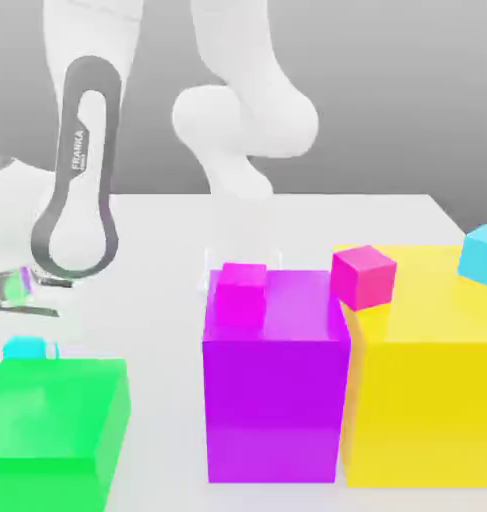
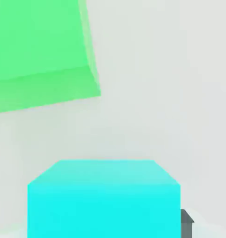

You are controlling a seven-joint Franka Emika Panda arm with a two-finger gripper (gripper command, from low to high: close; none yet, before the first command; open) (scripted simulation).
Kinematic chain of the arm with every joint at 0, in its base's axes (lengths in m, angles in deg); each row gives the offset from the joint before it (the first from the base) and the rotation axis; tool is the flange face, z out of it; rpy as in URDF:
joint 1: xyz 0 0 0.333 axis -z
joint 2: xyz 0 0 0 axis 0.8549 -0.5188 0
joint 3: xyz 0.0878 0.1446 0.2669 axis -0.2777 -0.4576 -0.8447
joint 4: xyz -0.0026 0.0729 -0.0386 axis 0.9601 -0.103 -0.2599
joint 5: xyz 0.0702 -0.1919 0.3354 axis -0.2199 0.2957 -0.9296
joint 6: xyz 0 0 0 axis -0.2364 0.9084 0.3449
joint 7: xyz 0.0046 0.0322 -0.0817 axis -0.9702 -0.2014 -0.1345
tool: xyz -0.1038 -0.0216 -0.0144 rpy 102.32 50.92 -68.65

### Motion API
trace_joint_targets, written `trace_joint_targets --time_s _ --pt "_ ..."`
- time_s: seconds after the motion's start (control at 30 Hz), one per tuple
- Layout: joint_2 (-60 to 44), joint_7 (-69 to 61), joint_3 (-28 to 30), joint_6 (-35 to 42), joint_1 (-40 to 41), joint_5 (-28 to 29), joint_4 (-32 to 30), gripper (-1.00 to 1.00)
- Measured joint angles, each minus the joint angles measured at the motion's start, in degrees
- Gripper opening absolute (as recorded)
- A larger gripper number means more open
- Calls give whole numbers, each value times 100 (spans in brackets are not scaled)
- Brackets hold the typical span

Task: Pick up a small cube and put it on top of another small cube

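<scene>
Hovering close over the cyan cube (image 2: 104,197) on the table (image 1: 167,250), just beside the green block (image 2: 40,51), I take grasping it as my step in hand. My tool is barely in sight (only a dark fingertip corner shows at the cube's side), so I cannot tell whether it is apart or clamped. To do this well I should centre on the cube, square to its flat faces, and stay clear of the green block. Likely targets, the magenta cube (image 1: 242,277) and the pink cube (image 1: 364,276), sit well apart on the purple block (image 1: 275,400) and yellow block (image 1: 427,400).
</scene>
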Motion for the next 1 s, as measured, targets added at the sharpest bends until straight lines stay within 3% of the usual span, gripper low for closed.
trace_joint_targets --time_s 0.13,0.37,0.73,0.87,0.9,1.0 --pt "505 751 351 442 -171 685 67 -100" --pt "1615 2197 -143 2112 -1156 1038 800 -100" --pt "3684 3855 -2216 4668 -2162 1866 1195 -100" --pt "3631 3968 -2428 4179 -2238 1948 745 -100" --pt "3564 3967 -2436 3981 -2236 1949 612 100" --pt "3564 3967 -2436 3981 -2236 1949 612 100"
